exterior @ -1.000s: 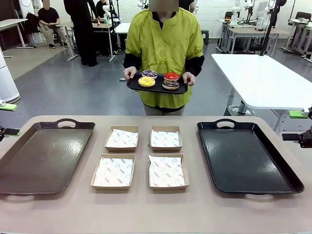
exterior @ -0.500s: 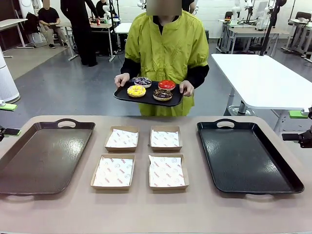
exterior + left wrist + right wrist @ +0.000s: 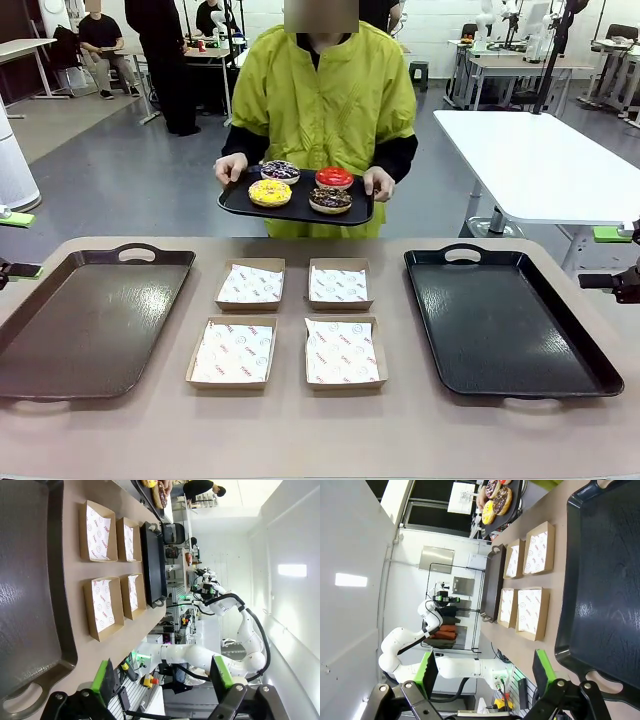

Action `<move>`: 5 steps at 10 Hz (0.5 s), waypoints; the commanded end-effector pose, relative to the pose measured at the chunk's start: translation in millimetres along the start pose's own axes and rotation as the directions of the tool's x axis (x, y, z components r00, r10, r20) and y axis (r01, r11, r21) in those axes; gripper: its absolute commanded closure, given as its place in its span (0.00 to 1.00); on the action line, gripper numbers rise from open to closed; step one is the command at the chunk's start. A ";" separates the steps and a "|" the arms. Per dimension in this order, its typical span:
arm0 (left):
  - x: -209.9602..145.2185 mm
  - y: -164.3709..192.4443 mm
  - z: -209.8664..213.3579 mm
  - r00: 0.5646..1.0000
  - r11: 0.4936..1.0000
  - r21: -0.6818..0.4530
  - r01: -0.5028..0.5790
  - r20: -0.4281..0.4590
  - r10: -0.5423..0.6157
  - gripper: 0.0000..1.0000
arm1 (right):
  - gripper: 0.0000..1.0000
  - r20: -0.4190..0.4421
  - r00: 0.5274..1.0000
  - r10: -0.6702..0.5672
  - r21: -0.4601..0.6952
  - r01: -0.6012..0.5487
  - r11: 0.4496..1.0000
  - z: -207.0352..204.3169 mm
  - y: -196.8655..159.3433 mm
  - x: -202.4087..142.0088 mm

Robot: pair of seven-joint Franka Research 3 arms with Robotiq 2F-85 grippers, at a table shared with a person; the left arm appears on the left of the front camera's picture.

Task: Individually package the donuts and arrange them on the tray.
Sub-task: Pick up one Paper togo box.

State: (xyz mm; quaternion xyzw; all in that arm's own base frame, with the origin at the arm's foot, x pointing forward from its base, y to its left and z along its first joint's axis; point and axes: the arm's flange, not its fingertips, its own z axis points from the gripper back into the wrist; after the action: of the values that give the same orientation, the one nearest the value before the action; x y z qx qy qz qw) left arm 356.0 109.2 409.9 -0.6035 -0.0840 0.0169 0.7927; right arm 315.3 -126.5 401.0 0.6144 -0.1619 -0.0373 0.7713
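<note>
Front view had the person standing beyond the four boxes (image 3: 250, 283), holding a small black tray (image 3: 295, 209) with all the donuts on it: yellow donut (image 3: 268, 192), red donut (image 3: 334, 177), chocolate donut (image 3: 330, 199), purplish donut (image 3: 279, 170). So they were off the table, up past the far side of the boxes. The boxes had just paper in them. A brown tray (image 3: 85, 320) lay left of them and a big black tray (image 3: 505, 325) right of them.

The wrist views showed the left gripper (image 3: 162, 677) and right gripper (image 3: 486, 672) both spread wide with nothing between the jaws.

My take: wait till the small tray is set down by the boxes. Then pinch each donut gently by its outer edge, stay off the glaze, and lower one flat per box.
</note>
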 end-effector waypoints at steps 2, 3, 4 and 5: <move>-0.6 -0.5 3.5 1.000 1.000 -0.014 0.006 0.004 -0.006 0.00 | 0.00 0.004 1.000 0.001 0.012 -0.001 1.000 0.6 -0.2 0.2; -0.6 -0.5 3.5 1.000 1.000 -0.014 0.006 0.004 -0.006 0.00 | 0.00 0.004 1.000 0.001 0.012 -0.001 1.000 0.6 -0.2 0.2; -0.6 -0.5 3.5 1.000 1.000 -0.014 0.006 0.004 -0.006 0.00 | 0.00 0.004 1.000 0.001 0.012 -0.001 1.000 0.6 -0.2 0.2; -0.6 -0.5 3.5 1.000 1.000 -0.014 0.006 0.004 -0.006 0.00 | 0.00 0.004 1.000 0.001 0.012 -0.001 1.000 0.6 -0.2 0.2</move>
State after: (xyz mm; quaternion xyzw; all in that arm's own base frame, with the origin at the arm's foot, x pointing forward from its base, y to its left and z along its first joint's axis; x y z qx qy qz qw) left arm 356.0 109.2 409.9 -0.6035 -0.0840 0.0169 0.7927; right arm 315.3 -126.5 401.0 0.6144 -0.1619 -0.0373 0.7713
